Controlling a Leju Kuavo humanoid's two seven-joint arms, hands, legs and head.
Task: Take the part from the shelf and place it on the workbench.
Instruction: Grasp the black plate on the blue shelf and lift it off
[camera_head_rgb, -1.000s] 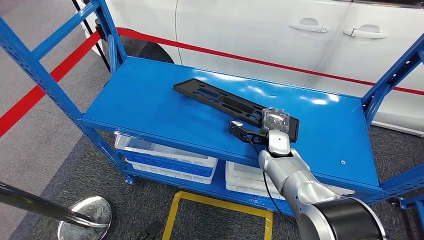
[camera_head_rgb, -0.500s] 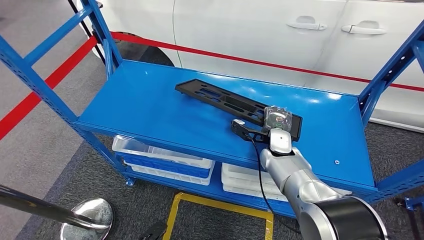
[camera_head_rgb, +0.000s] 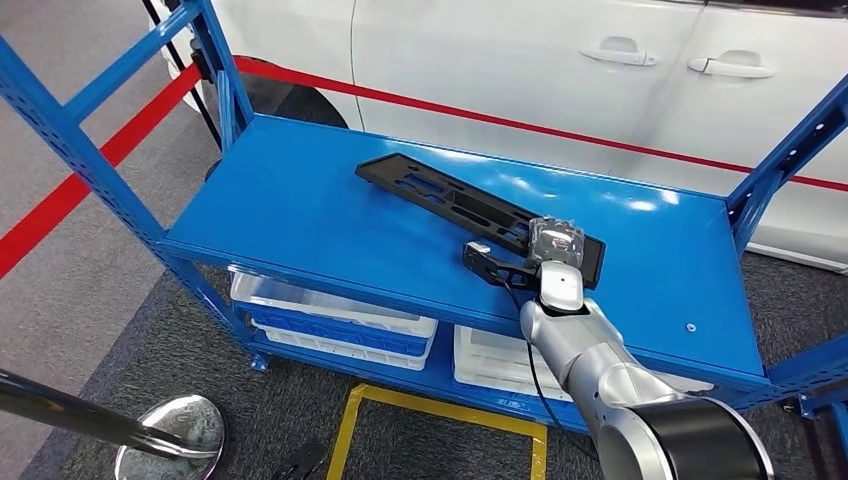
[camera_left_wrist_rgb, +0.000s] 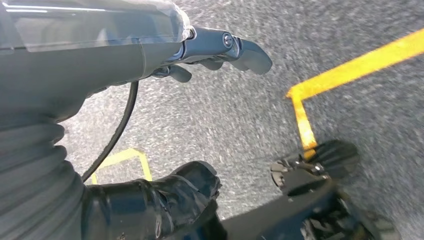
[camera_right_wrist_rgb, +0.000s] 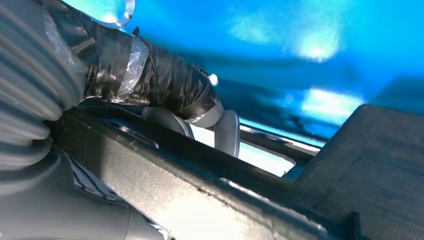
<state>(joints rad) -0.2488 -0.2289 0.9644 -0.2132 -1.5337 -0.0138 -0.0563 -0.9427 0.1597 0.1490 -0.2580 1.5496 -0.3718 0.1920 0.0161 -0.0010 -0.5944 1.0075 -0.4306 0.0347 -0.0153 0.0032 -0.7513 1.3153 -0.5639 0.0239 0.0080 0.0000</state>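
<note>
The long, flat black plastic part (camera_head_rgb: 470, 206) with slotted cut-outs lay slantwise on the top board of the blue steel shelf (camera_head_rgb: 300, 215), its far end reaching away from the right hand (camera_head_rgb: 553, 246) and its near end under that hand. The right hand rested on that near end; in the right wrist view its tape-wrapped thumb (camera_right_wrist_rgb: 165, 85) sat over one edge of the part (camera_right_wrist_rgb: 210, 200) with pale fingertips (camera_right_wrist_rgb: 227, 132) hooked through a slot, so it was grasping the part (which was not lifted off the board). The left hand (camera_left_wrist_rgb: 150, 60) hung over grey speckled floor (camera_left_wrist_rgb: 240, 115) crossed by yellow tape lines (camera_left_wrist_rgb: 320, 85), its fingers loosely curled with nothing in them. Below the board, nearer than the right hand, sat white plastic bins (camera_head_rgb: 320, 315). Beyond the shelf stood a white car (camera_head_rgb: 520, 60).
</note>
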